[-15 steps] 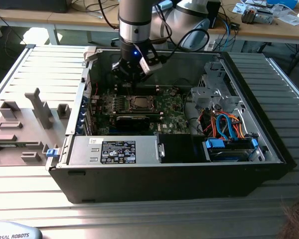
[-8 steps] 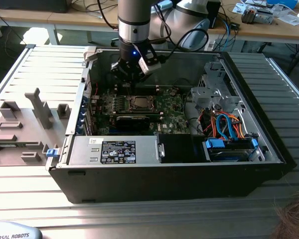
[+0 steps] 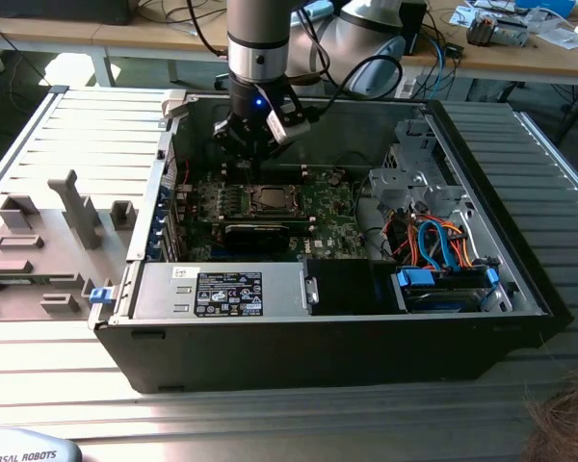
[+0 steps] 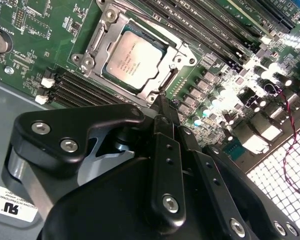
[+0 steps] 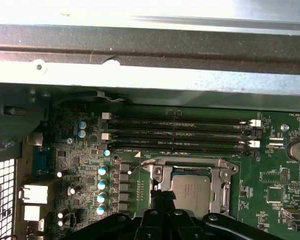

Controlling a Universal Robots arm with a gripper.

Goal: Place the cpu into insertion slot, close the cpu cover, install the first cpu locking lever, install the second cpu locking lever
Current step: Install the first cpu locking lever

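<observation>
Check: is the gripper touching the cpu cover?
Cannot tell. In the second wrist view the gripper tip meets the cpu cover edge beside the cpu, with no clear gap or contact.

Layout relative to the computer case [image 3: 520, 289]. The case lies open on the surface [image 3: 87, 125]. Inside it lies the motherboard [image 3: 318, 207], and at the board's middle sits the socket, with the cpu [image 3: 267, 199] in it and the cpu cover [image 4: 182, 52] lying around the cpu. The pincer [image 3: 253, 164] hangs above the board, just behind the socket in the exterior view; in both wrist views its tip [image 4: 161, 102] stands at the socket's edge. The memory slots [image 5: 180, 135] run beside the socket. Along the case's near wall lies the power supply [image 3: 222, 289]; the drive bay [image 3: 443, 284] lies toward the exterior view's right. Outside the case, toward the exterior view's left, fixture blocks [image 3: 72, 207] stand on the surface.
</observation>
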